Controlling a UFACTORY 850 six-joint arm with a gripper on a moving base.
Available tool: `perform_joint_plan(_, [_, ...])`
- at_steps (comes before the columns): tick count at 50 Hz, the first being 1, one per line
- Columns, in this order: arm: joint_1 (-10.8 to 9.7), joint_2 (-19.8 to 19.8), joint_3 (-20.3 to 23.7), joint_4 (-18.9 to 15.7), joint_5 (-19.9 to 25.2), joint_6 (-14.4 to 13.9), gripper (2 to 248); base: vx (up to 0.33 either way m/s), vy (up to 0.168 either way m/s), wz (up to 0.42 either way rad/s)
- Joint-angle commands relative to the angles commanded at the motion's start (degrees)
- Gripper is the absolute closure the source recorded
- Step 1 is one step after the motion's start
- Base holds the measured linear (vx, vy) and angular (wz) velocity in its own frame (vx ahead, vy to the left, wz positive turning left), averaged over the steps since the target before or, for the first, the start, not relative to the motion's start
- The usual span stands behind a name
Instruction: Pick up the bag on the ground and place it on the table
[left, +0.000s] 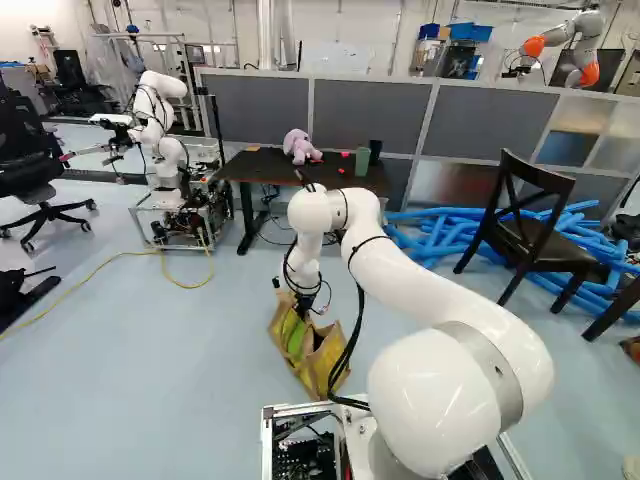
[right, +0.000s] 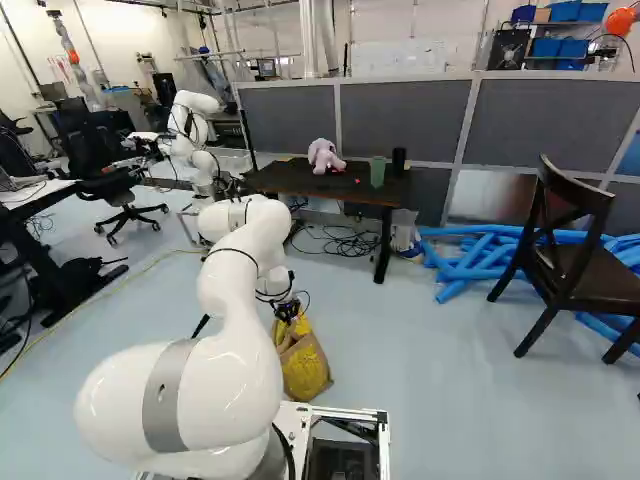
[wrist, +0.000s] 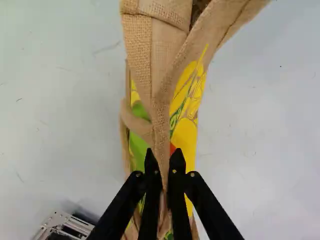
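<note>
"Right base view: report the state of the gripper (right: 287, 310)."

"Closed on cloth. Wrist view, reference the gripper (wrist: 164, 167): one tan handle (wrist: 161, 120) of the bag (right: 305, 368) runs between the two fingers, and both fingers press on it from opposite sides."

"State the location of the bag."

"On the floor (right: 440, 370), directly under the gripper and just ahead of the base. Cloth is tan, with yellow and green print on its side. The handle is drawn upward from the bag to the fingers."

"State the location of the table."

"Beyond the bag and well apart from it. The dark table (right: 282, 180) carries a pink plush toy (right: 323, 155), a green cup (right: 377, 171) and a black cup (right: 398, 160); the two cups stand near each other."

"List adjacent equipment."

"Left base view: another robot (left: 150, 115) stands left of the table. Blue tubes (left: 440, 232) lie on the floor right of the table, around a dark wooden chair (left: 535, 235)."
</note>
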Motion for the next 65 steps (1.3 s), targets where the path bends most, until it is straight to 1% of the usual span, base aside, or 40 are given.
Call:
perform_joint_plan(14, [0.02, 0.54, 0.59, 0.00, 0.00, 0.00, 226, 0.000, 0.000, 0.000])
perform_joint_plan(35, [0.31, 5.37, 6.19, 0.75, 0.00, 0.00, 226, 0.000, 0.000, 0.000])
perform_joint_plan(44, [0.37, 7.41, 8.28, 1.98, 0.00, 0.00, 226, 0.000, 0.000, 0.000])
perform_joint_plan(65, [0.41, 12.01, 12.48, 6.10, 0.00, 0.00, 226, 0.000, 0.000, 0.000])
